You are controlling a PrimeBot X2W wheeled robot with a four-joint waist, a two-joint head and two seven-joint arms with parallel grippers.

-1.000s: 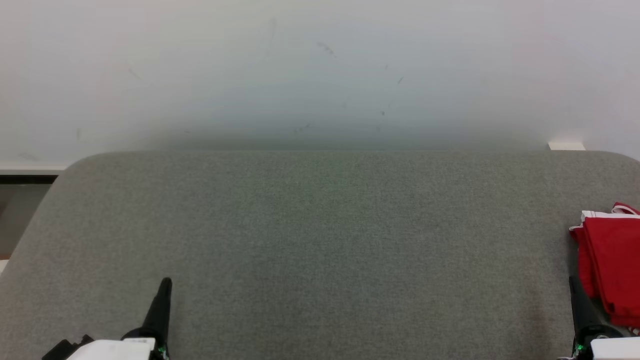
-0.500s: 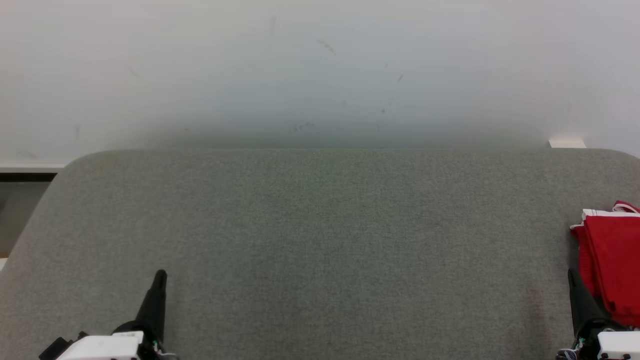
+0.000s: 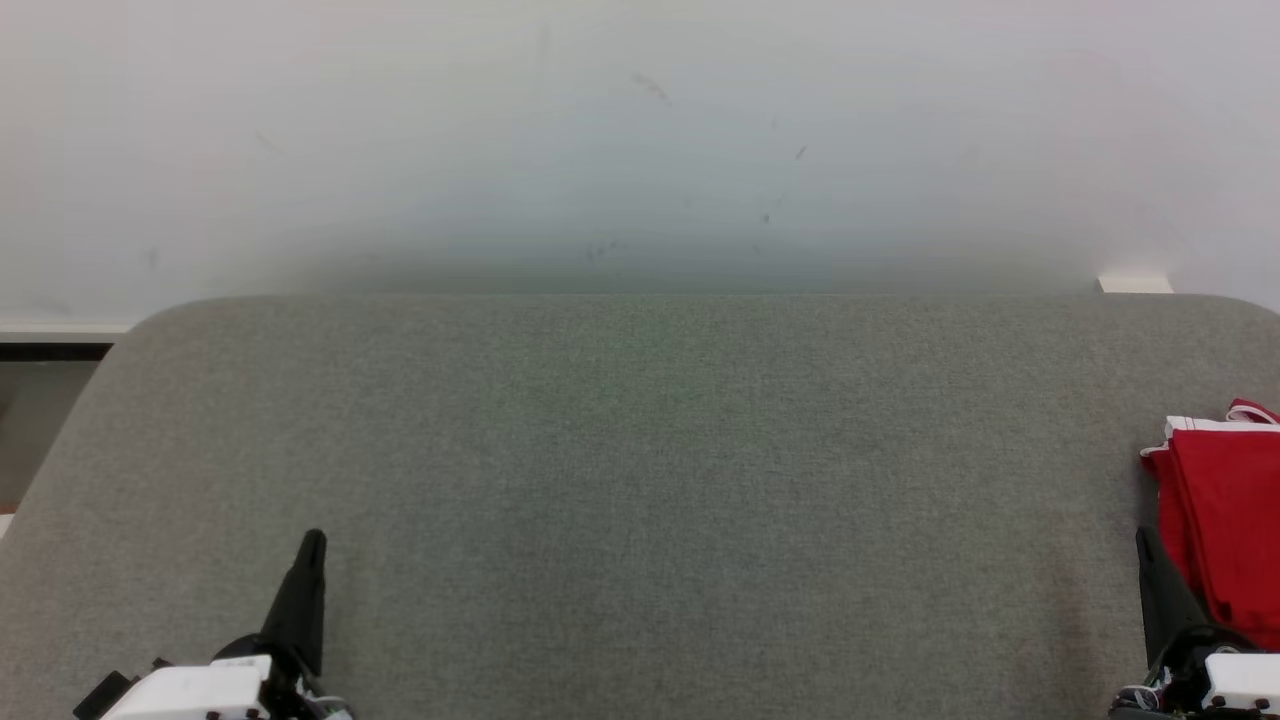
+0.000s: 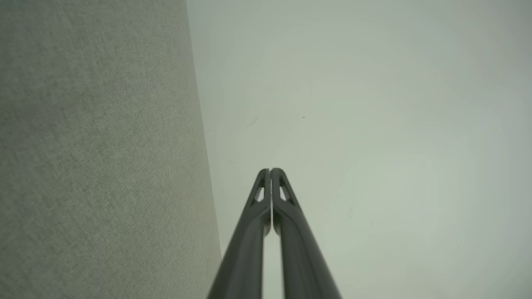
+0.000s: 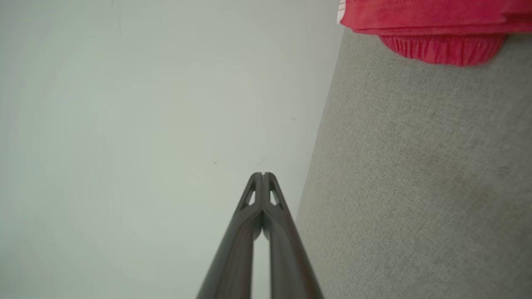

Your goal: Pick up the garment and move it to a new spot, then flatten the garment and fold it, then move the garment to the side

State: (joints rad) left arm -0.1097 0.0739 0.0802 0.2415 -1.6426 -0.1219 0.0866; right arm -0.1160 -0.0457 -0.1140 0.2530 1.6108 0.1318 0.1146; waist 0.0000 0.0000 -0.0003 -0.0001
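Behind the work surface stood a pale off-white wall [image 3: 640,130], lightly scuffed with a few dark marks. Below it a broad grey table covered in woven fabric [image 3: 640,480], rounded at its far corners, spread across most of the head view, and its far edge ran straight under the wall.

On the robot's right side of that table lay the folded red fabric garment with white trim [image 3: 1225,520], cut off by the picture's right edge. It rested flat on the cloth in stacked layers, the white trim at its far end. The right wrist view showed a gathered red hem at the top of the picture, lying on the grey fabric.

At the lower right of the head view the right gripper [image 3: 1143,540] sat just beside the garment's inner edge. In its wrist view its two dark fingers [image 5: 237,249] were pressed tip to tip with nothing between them, and the tips were clear of the red cloth.

At the lower left the left gripper [image 3: 312,542] hung over bare grey fabric, well apart from the garment. Its fingers [image 4: 249,241] were likewise closed together on nothing.

Past the table's far right corner sat a small white block [image 3: 1135,284].
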